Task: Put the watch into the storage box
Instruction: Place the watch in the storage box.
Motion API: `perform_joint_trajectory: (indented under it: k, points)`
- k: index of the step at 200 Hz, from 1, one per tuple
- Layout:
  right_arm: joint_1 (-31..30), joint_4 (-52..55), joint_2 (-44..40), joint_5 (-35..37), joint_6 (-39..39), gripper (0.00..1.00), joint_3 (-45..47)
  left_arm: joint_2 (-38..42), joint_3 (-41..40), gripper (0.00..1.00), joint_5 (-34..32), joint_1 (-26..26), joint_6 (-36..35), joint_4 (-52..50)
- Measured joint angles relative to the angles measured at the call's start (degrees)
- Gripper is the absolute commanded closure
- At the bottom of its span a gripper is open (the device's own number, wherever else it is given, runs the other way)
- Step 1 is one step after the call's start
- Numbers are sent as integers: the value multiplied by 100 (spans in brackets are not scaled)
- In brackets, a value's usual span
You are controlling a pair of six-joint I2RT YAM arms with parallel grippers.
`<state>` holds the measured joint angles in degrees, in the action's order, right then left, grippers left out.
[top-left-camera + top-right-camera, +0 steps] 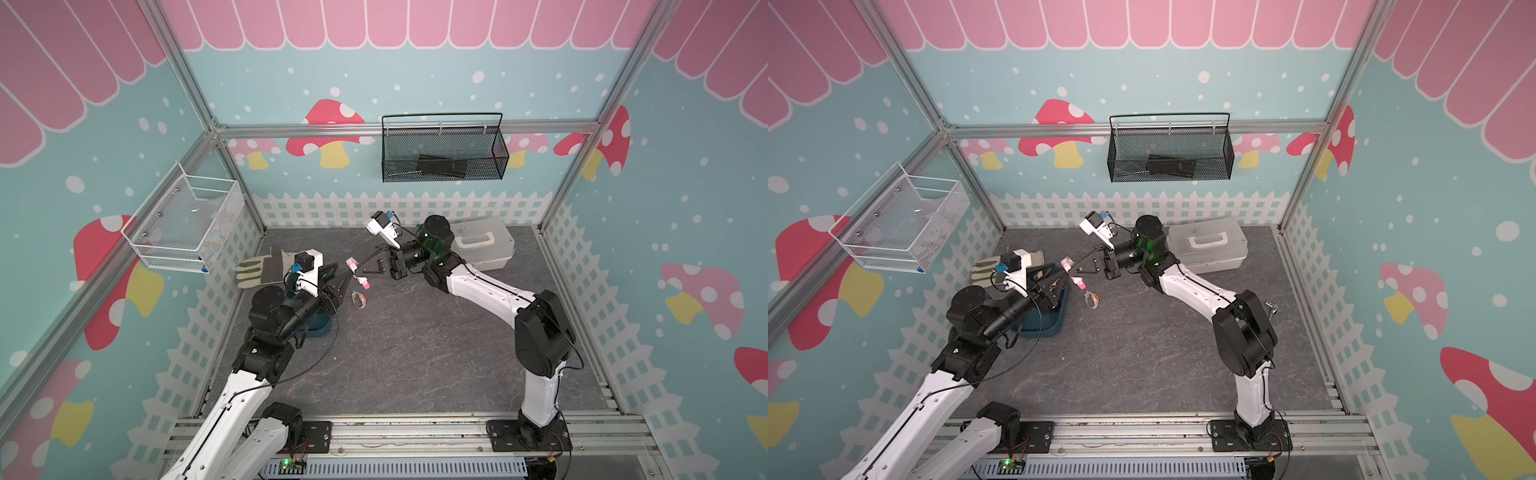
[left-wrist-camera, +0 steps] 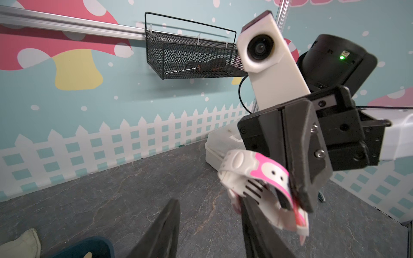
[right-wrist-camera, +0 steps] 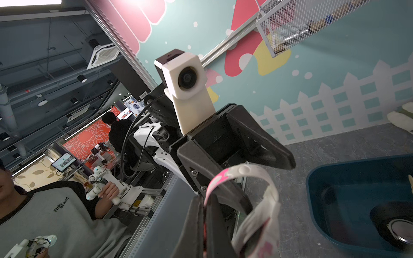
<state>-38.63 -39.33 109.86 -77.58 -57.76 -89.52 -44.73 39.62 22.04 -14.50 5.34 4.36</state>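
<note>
A pink-and-white watch [image 1: 353, 264] [image 1: 1067, 263] hangs above the table with my right gripper [image 1: 358, 272] [image 1: 1074, 276] [image 3: 205, 198] shut on its strap. In the left wrist view the watch [image 2: 263, 176] curls off the right gripper's tip [image 2: 299, 201]. My left gripper [image 1: 345, 277] [image 2: 210, 201] is open, and one of its fingers [image 3: 225, 194] reaches into the strap loop [image 3: 271, 194]. The storage box [image 1: 321, 327] [image 1: 1045, 325] [image 3: 357, 196], a dark teal bin, sits under the left arm, partly hidden. A dark round object [image 3: 391, 223] lies inside it.
A second watch, grey and orange [image 1: 360, 299] [image 1: 1092, 299], lies on the table by the box. A white lidded case [image 1: 482, 245] stands at the back right and a glove [image 1: 257, 268] at the back left. A black mesh basket [image 1: 444, 149] and a white one [image 1: 187, 224] hang on the walls.
</note>
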Motion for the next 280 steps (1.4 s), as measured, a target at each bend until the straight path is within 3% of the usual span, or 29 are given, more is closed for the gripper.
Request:
perform_joint_trajectory:
  k: [54, 91, 131, 153, 184, 191, 200, 214, 225, 249, 272, 280]
  points:
    - [-15, 1495, 0, -22, 1196, 100, -127, -22, 2, 52, 94, -11, 0, -57]
    - [-98, 1952, 0, -179, 1519, 100, -308, -44, 2, 56, 98, -17, 26, -50]
    - [-199, 2050, 0, -291, 1572, 100, -402, -68, 2, 77, 227, -37, 186, 28]
    - [-201, 2006, 2, -310, 1475, 100, -402, -11, 2, 100, 240, -57, 378, 129]
    - [-216, 1751, 66, -343, 1220, 96, -402, 33, 2, 100, 192, -59, 455, 188]
    - [-223, 1725, 79, -339, 1198, 92, -402, 28, 2, 100, 164, -59, 457, 146]
    - [-229, 1720, 87, -323, 1158, 76, -400, 28, 2, 100, 122, -63, 455, 107]
    - [-251, 1725, 85, -319, 1182, 61, -385, 31, 4, 100, 15, -63, 450, 103]
    - [-282, 1757, 83, -297, 1325, 40, -372, 44, 4, 100, -70, -63, 448, 72]
    - [-339, 2210, 66, -37, 1753, 15, -356, 133, 4, 100, -350, -63, 433, -105]
    - [-343, 2439, 35, 243, 2044, 1, -358, 262, 4, 100, -796, -57, 417, -354]
    - [-328, 2522, 11, 393, 2087, 0, -358, 315, 4, 100, -960, -59, 393, -422]
